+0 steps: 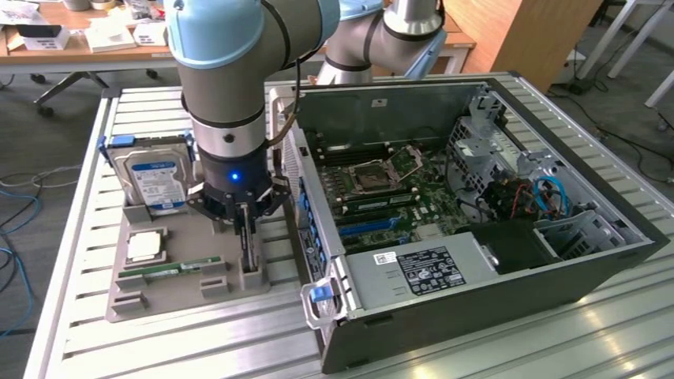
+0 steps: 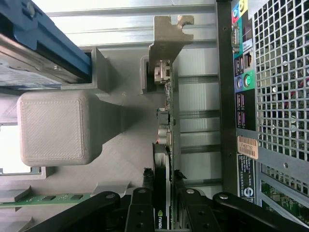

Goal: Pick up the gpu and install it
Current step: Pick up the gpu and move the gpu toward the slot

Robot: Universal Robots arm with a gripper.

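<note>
The gpu (image 1: 249,251) stands on edge in a slot of the grey holder tray (image 1: 174,294), at the side nearest the computer case. In the wrist view the gpu (image 2: 166,121) is a thin card seen edge-on with a metal bracket at its far end. My gripper (image 1: 245,225) has come straight down over it. The black fingers (image 2: 140,208) straddle the card's near end, one on each side, clamped on it. My gripper (image 2: 163,176) is closed on the card, which still rests in its slot.
An open computer case (image 1: 621,237) lies at the exterior view's right, its motherboard (image 1: 395,193) exposed; its rear port panel (image 2: 244,82) is close beside the card. The tray also holds a hard drive (image 1: 156,178), a CPU (image 1: 145,246) and a green RAM stick (image 1: 169,268).
</note>
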